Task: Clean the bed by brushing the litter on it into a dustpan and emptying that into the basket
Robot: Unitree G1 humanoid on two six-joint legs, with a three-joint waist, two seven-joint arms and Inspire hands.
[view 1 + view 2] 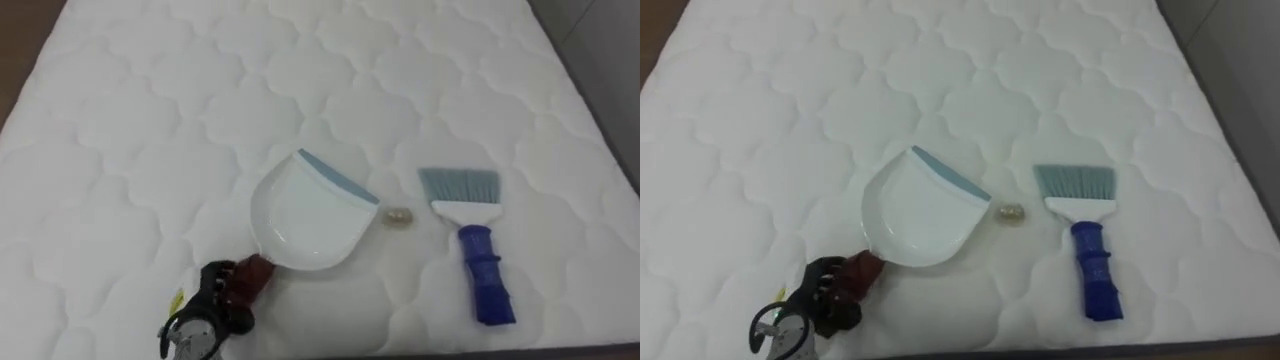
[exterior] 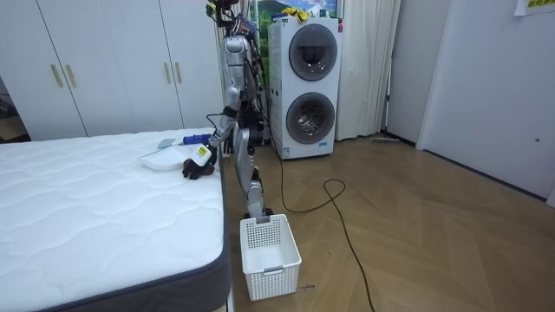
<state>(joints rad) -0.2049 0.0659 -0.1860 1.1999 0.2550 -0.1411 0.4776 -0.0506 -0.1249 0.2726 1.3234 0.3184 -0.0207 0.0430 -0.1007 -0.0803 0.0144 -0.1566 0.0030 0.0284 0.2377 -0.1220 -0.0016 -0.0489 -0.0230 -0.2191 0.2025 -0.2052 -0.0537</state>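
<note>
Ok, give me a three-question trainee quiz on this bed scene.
1. True or false: the brush lies on the mattress with no hand on it.
2. The dustpan handle is: A) gripped by the left hand with curled fingers B) lying free C) propped on the brush.
3. Fill in: the small scrap lies between the dustpan and the ___.
Key: 1 true; 2 B; 3 brush.
</note>
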